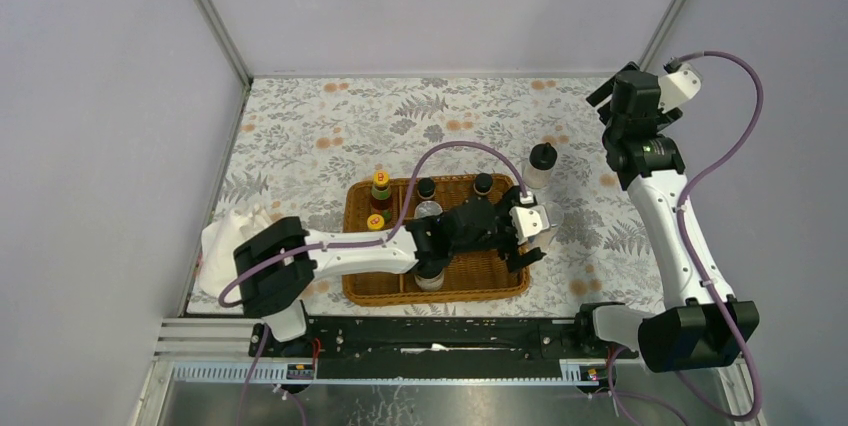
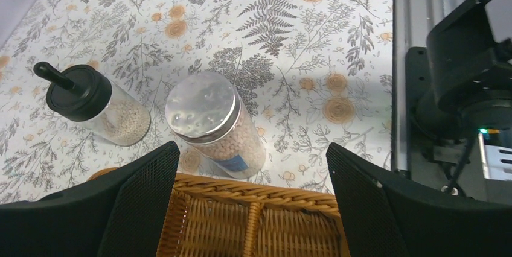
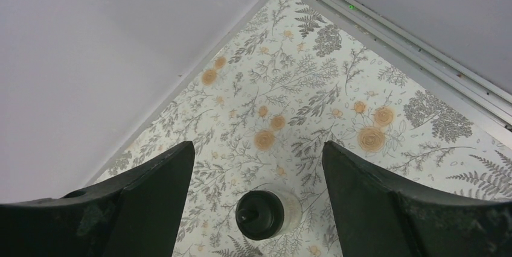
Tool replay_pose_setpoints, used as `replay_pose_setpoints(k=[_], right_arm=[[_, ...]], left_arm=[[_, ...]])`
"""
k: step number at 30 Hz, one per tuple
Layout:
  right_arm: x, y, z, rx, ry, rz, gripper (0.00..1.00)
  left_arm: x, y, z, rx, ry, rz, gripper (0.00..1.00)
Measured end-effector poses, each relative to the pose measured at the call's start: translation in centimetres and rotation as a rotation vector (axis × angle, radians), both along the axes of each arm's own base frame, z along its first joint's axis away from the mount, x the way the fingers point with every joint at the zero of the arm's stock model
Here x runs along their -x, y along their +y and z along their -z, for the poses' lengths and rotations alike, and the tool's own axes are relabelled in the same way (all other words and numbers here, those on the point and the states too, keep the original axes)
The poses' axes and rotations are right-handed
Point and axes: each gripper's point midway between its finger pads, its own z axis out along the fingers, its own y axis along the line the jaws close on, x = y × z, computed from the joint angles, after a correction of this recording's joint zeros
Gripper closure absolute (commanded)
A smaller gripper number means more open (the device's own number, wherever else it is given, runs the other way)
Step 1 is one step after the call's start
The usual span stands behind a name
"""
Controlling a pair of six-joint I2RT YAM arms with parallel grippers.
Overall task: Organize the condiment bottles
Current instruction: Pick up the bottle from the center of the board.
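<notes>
Right, scanning left to right. Crumpled white cloth (image 1: 228, 236) lies on the floral tablecloth (image 1: 300, 136) at the table's 9 o'clock edge. The left arm reaches from there across the brown woven wicker tray (image 1: 500, 281) in the middle.

Inside the tray:
- 10 o'clock corner: two yellow-capped red-green bottles (image 1: 381, 187), one just behind the other.
- 12 o'clock rail: two dark jars with black caps (image 1: 427, 188), side by side with a gap between.
- Just on the near side of the left dark jar: silver-lidded shaker (image 1: 429, 209).
- 6 o'clock rail: one more clear jar (image 1: 430, 279) shows under the arm. Its lid is hidden, so I can't tell which kind.

Left gripper (image 2: 252, 151) hangs over the tray's 3 o'clock rim, fingers wide apart, nothing clamped. Ahead of it, a second shaker with silver lid, pale grains and blue label (image 2: 211, 124) stands upright on the tablecloth just outside the rim, untouched.

Clear jar of cream grains with a black knobbed lid (image 1: 541, 161) stands on the tablecloth off the tray's 1 o'clock corner, near the second shaker but apart from it.

Right arm is raised at the table's 2 o'clock side. Right gripper (image 3: 258, 148) has its fingers apart and empty. A black-knobbed jar shows low in its wrist view, clear of both fingers.
</notes>
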Motion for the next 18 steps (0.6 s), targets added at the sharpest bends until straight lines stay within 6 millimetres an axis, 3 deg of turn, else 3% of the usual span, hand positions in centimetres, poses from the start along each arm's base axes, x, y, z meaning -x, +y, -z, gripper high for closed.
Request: replay_pose_setpoints(k=[5, 8, 14, 18], right_arm=[[-0.1, 0.6, -0.1, -0.008, -0.035, -0.040, 0.16], [-0.1, 0.9, -0.6, -0.011, -0.061, -0.063, 0.16], [-0.4, 1.5, -1.4, -0.017, -0.108, -0.099, 0.16], [-0.7, 1.8, -1.7, -0.016, -0.123, -0.116, 0.16]], left_arm=[[-1.1, -1.0, 0.6, 0.034, -0.025, -0.017, 0.02], [-2.0, -1.1, -0.1, 0.070, -0.036, -0.030, 0.01], [-5.7, -0.2, -1.9, 0.164, -0.023, -0.082, 0.01], [-7.5, 0.0, -0.7, 0.169, 0.003, -0.095, 0.01]])
